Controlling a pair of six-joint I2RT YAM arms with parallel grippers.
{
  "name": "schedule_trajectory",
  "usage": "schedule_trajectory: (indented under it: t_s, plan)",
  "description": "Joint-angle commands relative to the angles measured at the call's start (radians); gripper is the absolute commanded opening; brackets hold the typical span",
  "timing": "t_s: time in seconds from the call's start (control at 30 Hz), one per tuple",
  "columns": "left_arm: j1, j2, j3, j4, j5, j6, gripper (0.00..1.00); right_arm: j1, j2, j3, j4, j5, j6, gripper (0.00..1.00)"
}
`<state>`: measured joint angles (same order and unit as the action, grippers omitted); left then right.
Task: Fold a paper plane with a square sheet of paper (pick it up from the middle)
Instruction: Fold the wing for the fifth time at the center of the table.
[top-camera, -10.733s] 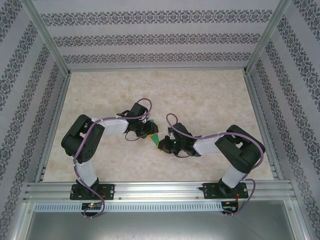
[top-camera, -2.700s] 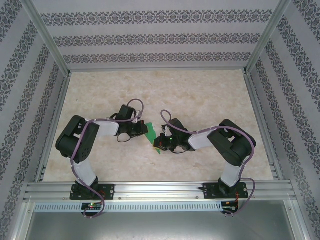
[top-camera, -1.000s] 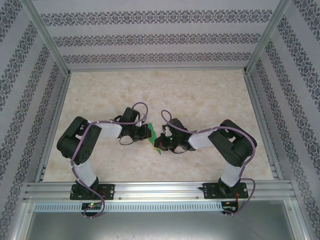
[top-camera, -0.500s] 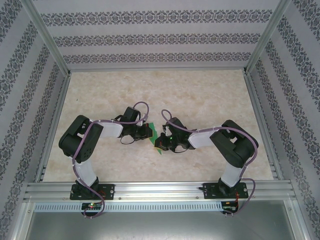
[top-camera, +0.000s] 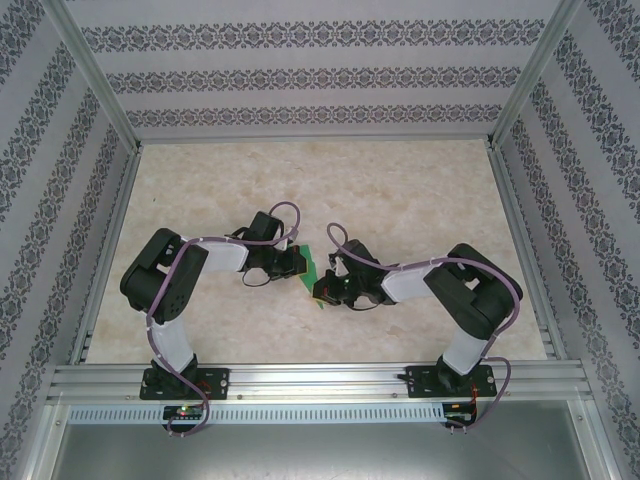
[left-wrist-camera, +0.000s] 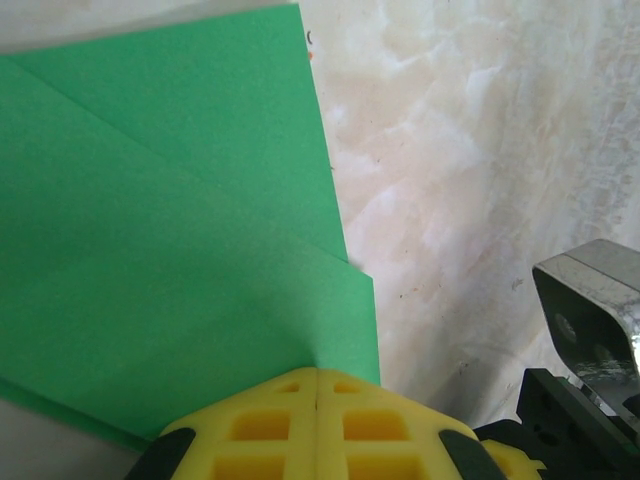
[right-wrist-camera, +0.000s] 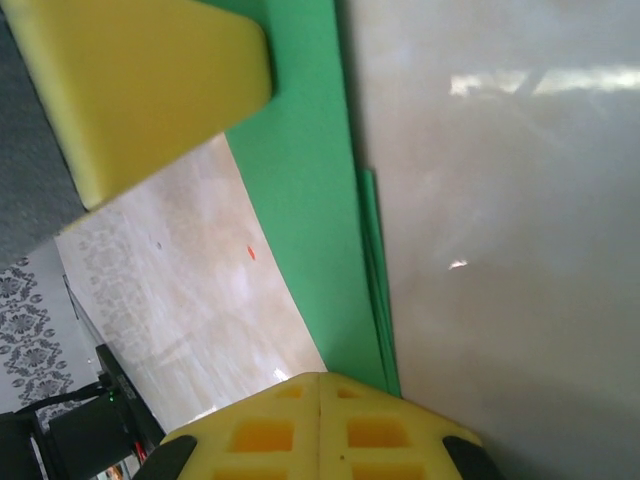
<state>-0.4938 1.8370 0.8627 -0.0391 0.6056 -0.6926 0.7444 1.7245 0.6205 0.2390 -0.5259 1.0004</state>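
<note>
At the centre of the pale marbled table (top-camera: 400, 190), the two arms meet tip to tip over a piece of folded green paper (top-camera: 311, 266). Seen from above, the left gripper (top-camera: 297, 262) reaches in from the left and the right gripper (top-camera: 323, 288) from the right and a little nearer the bases, the paper running between them with one green corner poking out towards the near edge. The left wrist camera shows the left gripper's yellow pads (left-wrist-camera: 280, 425) pressed together with no gap, pinching the near edge of the paper, which spreads away from them as a broad flat face crossed by a diagonal crease and an overlapping flap. To the lower right of that view sits a grey metal and black part whose identity cannot be made out. The right wrist camera shows the right gripper's yellow pads (right-wrist-camera: 270, 435) likewise clamped tight on the paper, here seen nearly edge-on as a narrow green strip with several layers stacked along one side. A second yellow finger (right-wrist-camera: 140, 90) on a dark body sits against the far end of the strip. Whether the paper touches the table cannot be told. Patterned walls (top-camera: 300, 75) enclose the work area.
</note>
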Motion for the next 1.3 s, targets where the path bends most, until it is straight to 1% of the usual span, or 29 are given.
schedule_trajectory:
  t_s: [0.0,0.23,0.4,0.73,0.83,0.97,1.03,1.1,1.17,1.27]
  plan:
    - [-0.004,0.070,-0.013,-0.081,-0.182,0.013,0.00,0.015,-0.010,-0.051,-0.114,-0.006,0.002,0.00]
    - [-0.003,0.073,-0.005,-0.089,-0.184,0.015,0.00,0.027,-0.021,-0.141,-0.041,-0.011,0.041,0.00]
    - [-0.003,0.073,-0.002,-0.095,-0.181,0.020,0.00,0.049,-0.044,-0.163,-0.078,0.003,0.028,0.00]
    - [-0.004,0.072,-0.006,-0.086,-0.172,0.023,0.00,0.049,-0.135,-0.173,-0.143,0.028,0.026,0.00]
    - [-0.004,0.073,-0.008,-0.080,-0.166,0.027,0.00,0.036,-0.181,-0.177,-0.113,0.030,0.036,0.00]
    - [-0.005,0.069,-0.012,-0.074,-0.159,0.027,0.00,0.008,-0.245,-0.117,-0.086,0.017,0.034,0.00]
    - [-0.003,0.072,-0.015,-0.070,-0.157,0.025,0.00,0.001,-0.245,-0.070,-0.078,0.012,0.028,0.00]
    - [-0.004,0.074,-0.014,-0.064,-0.150,0.023,0.00,-0.002,-0.219,-0.013,-0.085,-0.004,0.013,0.00]
    - [-0.004,0.072,-0.012,-0.059,-0.142,0.020,0.00,-0.003,-0.184,0.029,-0.112,0.015,0.001,0.00]
    - [-0.004,0.071,-0.007,-0.057,-0.141,0.018,0.00,-0.014,-0.091,0.079,-0.103,0.024,0.003,0.00]
